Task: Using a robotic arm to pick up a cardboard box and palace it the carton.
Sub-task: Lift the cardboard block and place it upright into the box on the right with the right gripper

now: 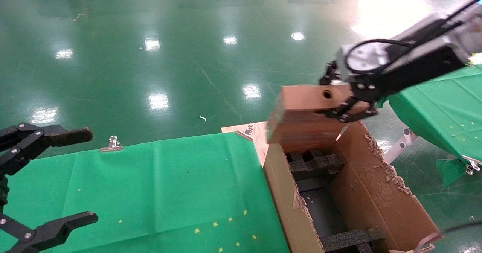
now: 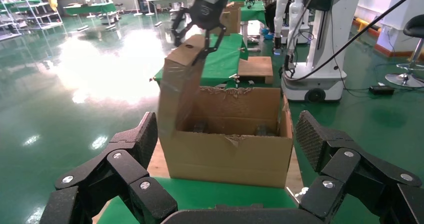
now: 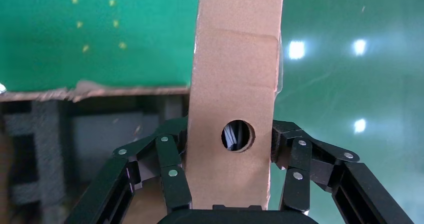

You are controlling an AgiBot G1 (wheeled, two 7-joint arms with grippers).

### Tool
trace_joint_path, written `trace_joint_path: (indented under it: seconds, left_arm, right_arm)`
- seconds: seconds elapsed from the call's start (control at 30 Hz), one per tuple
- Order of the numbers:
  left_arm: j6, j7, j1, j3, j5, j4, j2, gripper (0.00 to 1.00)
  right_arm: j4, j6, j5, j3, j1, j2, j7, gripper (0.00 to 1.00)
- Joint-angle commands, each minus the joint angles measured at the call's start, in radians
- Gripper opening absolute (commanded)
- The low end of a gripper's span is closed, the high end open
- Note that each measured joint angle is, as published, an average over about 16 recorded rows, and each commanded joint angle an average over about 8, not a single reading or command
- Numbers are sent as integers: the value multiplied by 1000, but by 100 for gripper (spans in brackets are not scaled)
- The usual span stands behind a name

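My right gripper point(image 1: 344, 98) has its fingers point(image 3: 172, 171) pinching the cardboard box point(image 1: 303, 113), holding it in the air over the far end of the open carton point(image 1: 380, 192), round hole facing up. The carton stands just beside the green counter point(image 1: 150, 192). My left gripper point(image 1: 66, 176) hangs over that counter, fingers spread wide

The right gripper point(image 1: 344, 98) was black with silver-screwed linkage fingers, a round grey disc and a looping black cable, while the left gripper point(image 1: 49, 177) was all black.
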Motion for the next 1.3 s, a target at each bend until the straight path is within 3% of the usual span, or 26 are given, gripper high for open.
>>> trace_joint_path:
  seconds: [0.03, 0.33, 0.6, 0.9, 1.3]
  left_arm:
    - [0, 0, 0, 0, 0, 0, 0, 100]
    - [0, 0, 0, 0, 0, 0, 0, 100]
    - [0, 0, 0, 0, 0, 0, 0, 100]
    - [0, 0, 0, 1, 0, 0, 0, 100]
    - [0, 0, 0, 1, -1, 0, 0, 100]
  right_arm:
    - [21, 1, 0, -30, 17, 36, 15, 0]
    - [90, 12, -15, -129, 61, 160, 82, 0]
    - [105, 80, 2, -164, 19, 225, 198, 0]
    - [204, 270, 27, -187, -88, 315, 528, 0]
    - [478, 433, -103, -225, -129, 469, 1011, 0]
